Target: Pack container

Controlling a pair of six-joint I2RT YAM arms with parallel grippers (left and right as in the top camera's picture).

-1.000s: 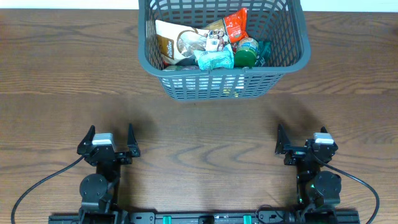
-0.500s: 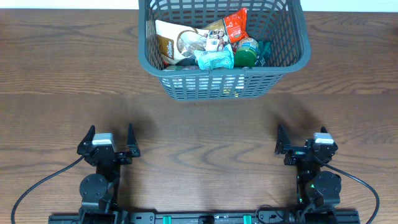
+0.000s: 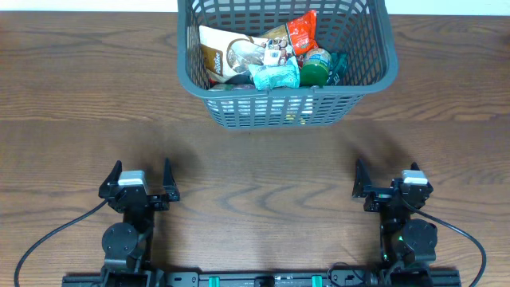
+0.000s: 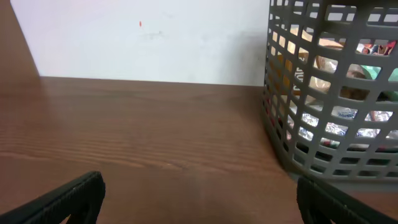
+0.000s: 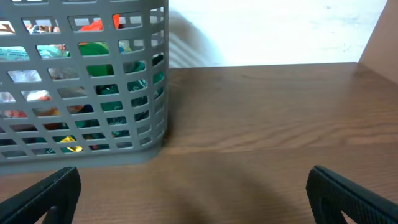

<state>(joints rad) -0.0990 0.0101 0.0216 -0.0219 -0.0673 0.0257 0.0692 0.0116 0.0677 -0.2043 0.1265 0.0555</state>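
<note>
Two black two-finger grippers sit along the bottom of the overhead view, the left gripper (image 3: 142,166) at lower left and the right gripper (image 3: 386,167) at lower right. Both have their jaws spread wide and hold nothing. The large dark grey plastic lattice-sided basket (image 3: 271,108) stands at upper centre on the brown wooden table (image 3: 80,96), well apart from both. Inside it, crowded together, lie a white-and-brown snack pouch (image 3: 227,54), a red-orange packet (image 3: 303,33) and a teal packet (image 3: 275,76).
</note>
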